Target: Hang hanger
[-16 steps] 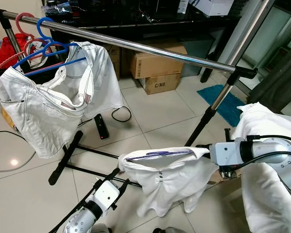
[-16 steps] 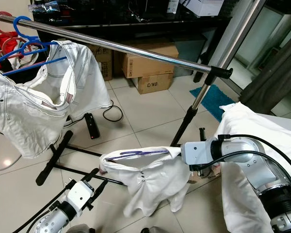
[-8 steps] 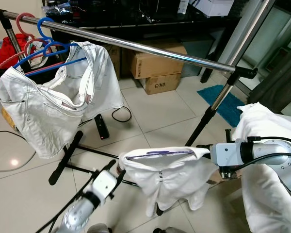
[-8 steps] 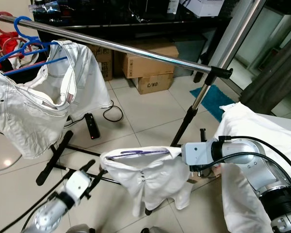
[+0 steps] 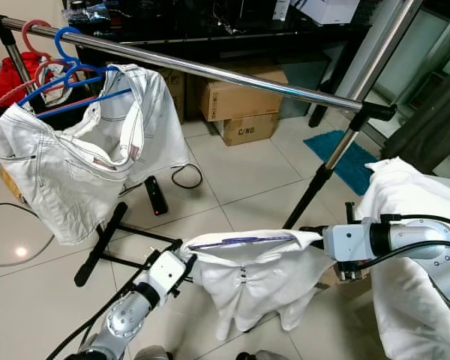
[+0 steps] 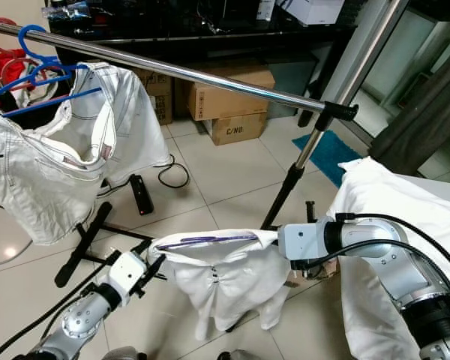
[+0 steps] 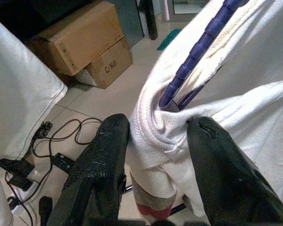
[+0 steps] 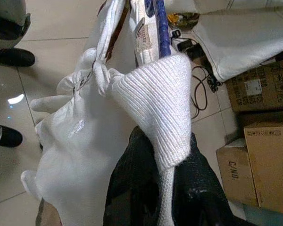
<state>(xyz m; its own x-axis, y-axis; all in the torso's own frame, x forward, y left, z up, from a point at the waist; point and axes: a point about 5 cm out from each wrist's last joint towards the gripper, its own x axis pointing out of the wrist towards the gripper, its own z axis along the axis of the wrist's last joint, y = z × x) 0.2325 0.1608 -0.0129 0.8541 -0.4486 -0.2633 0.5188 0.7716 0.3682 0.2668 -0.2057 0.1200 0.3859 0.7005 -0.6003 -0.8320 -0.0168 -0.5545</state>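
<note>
The tiled floor (image 5: 232, 180) carries two stacked cardboard boxes (image 5: 244, 112), a black cable (image 5: 186, 176), a teal mat (image 5: 345, 157) and the black rack base (image 5: 105, 244).

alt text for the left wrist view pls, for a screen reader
The left end effector holds its two black fingers on either side of a bunched fold of a white garment, with a purple hanger threaded inside the cloth. Behind are cardboard boxes and black cables on a tiled floor.
</note>
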